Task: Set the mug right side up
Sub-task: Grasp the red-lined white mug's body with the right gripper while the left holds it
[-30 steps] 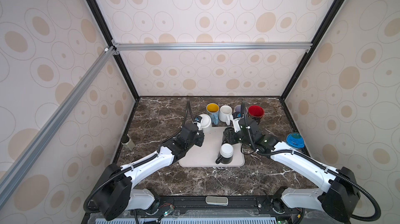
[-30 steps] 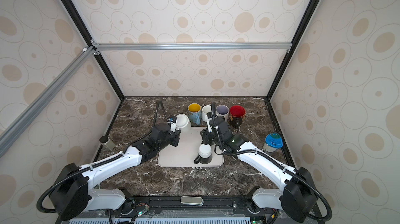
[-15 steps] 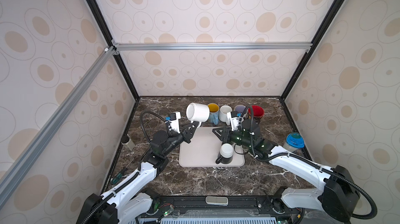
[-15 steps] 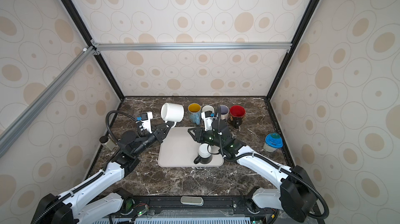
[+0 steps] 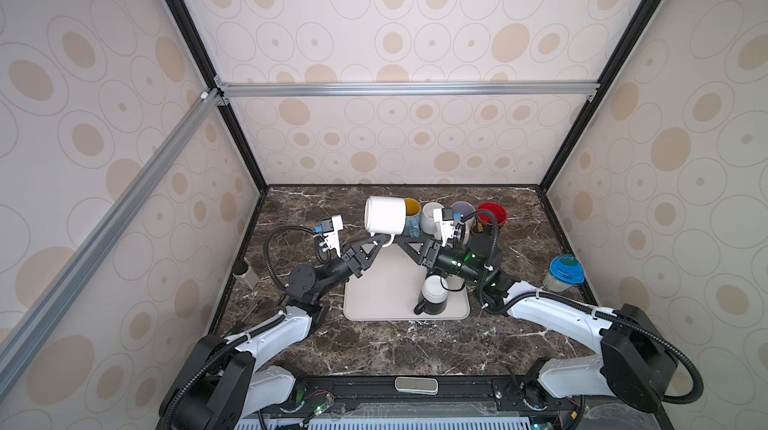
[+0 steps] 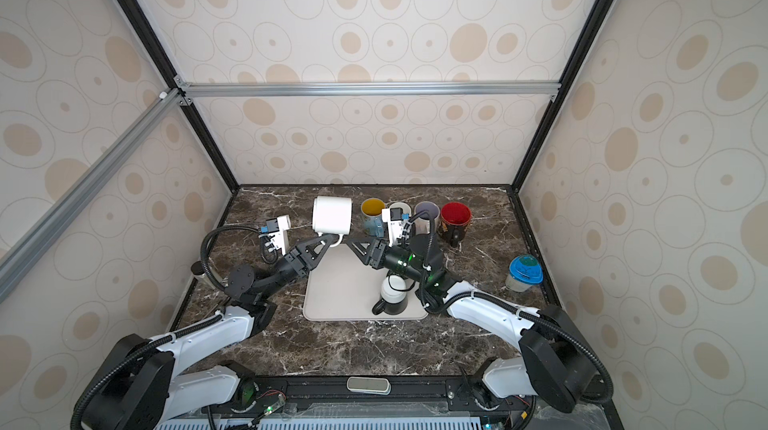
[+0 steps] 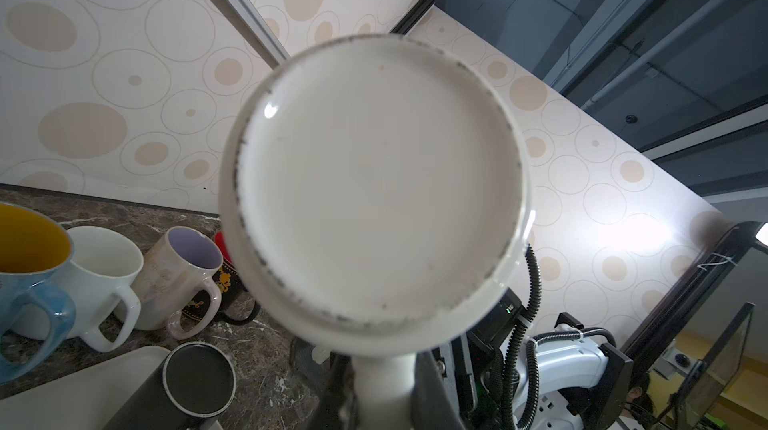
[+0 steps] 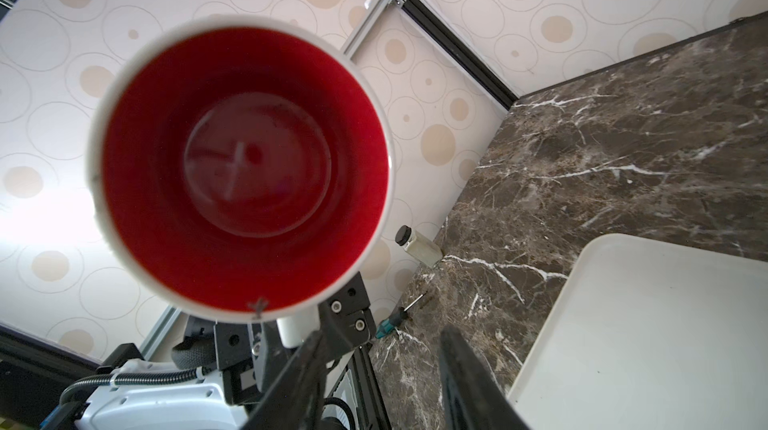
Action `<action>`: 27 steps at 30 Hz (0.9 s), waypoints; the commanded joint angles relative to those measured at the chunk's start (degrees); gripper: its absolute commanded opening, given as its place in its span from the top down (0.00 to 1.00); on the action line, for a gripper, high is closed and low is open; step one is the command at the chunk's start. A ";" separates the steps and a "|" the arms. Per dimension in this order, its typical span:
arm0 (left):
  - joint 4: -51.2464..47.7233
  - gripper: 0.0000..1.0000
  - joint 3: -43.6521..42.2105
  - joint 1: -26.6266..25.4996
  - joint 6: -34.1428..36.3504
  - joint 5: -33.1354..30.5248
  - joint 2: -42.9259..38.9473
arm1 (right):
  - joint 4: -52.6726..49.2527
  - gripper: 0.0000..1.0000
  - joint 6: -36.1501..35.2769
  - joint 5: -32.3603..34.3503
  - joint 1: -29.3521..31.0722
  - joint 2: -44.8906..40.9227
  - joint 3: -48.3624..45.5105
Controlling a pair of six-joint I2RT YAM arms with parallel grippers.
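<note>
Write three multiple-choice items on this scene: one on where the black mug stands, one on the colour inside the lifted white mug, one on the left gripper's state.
1. Where does the black mug stand?
A) on the tray
B) in the back row of mugs
C) on the bare marble

2. What colour is the inside of the white mug?
A) yellow
B) red
C) white

3. What is the state of the left gripper?
A) open above the tray
B) shut on the white mug's handle
C) shut on nothing

Answers:
1 A: both top views show it on the tray's near right part.
2 B: the right wrist view looks straight into a red interior.
3 B: its jaws pinch the handle, and the mug hangs in the air on its side.
</note>
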 commanded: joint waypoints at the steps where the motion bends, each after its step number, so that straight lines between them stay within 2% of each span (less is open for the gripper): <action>1: 10.79 1.00 1.06 0.47 -2.76 0.89 -0.33 | 6.00 0.56 1.55 -1.69 0.68 0.61 0.07; 9: 12.31 1.00 1.41 0.58 -4.11 1.69 1.02 | 9.06 0.58 1.46 -2.51 1.52 1.23 0.14; 19: 14.89 1.00 1.41 0.59 -5.94 2.56 2.42 | 8.00 0.59 -0.37 -2.59 1.91 1.27 1.26; 24: 18.66 1.00 1.23 0.42 -8.47 3.82 4.30 | 8.06 0.69 -0.30 -2.76 1.92 2.76 2.71; 27: 21.07 1.00 1.10 0.34 -10.42 4.19 5.88 | 8.62 0.70 -0.30 -2.92 1.95 3.19 3.35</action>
